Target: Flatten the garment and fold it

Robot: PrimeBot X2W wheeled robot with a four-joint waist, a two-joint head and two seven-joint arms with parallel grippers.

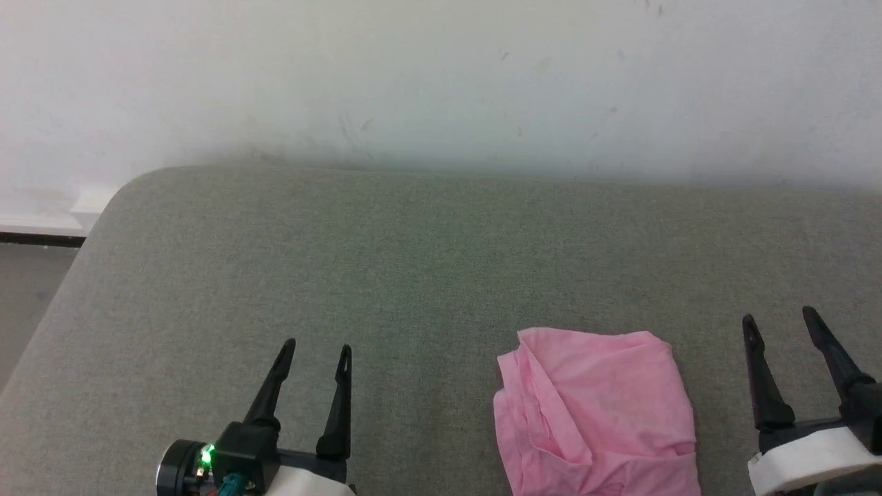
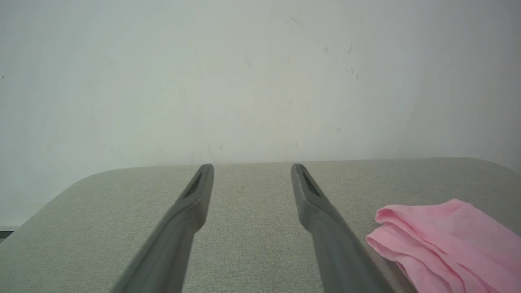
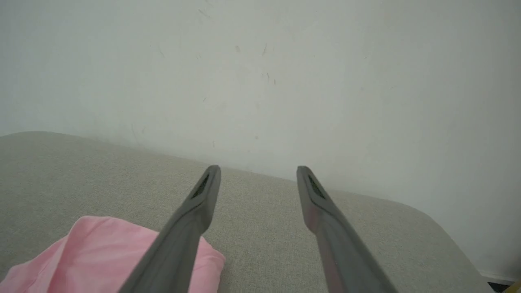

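Note:
The light pink garment (image 1: 596,413) lies folded into a compact stack on the grey-green padded surface (image 1: 413,262), near its front edge and right of centre. Its layered folds face left. In the left wrist view the garment (image 2: 447,240) sits at the lower right; in the right wrist view the garment (image 3: 101,260) sits at the lower left, partly behind a finger. My left gripper (image 1: 318,353) hovers open at the lower left, well apart from the cloth. My right gripper (image 1: 778,322) stands open just right of the garment, holding nothing. No waistband or label shows.
A pale wall (image 1: 441,76) rises directly behind the padded surface. The surface's rounded left corner (image 1: 131,189) drops to a floor strip (image 1: 27,289) at the far left. Bare fabric stretches between the grippers and the wall.

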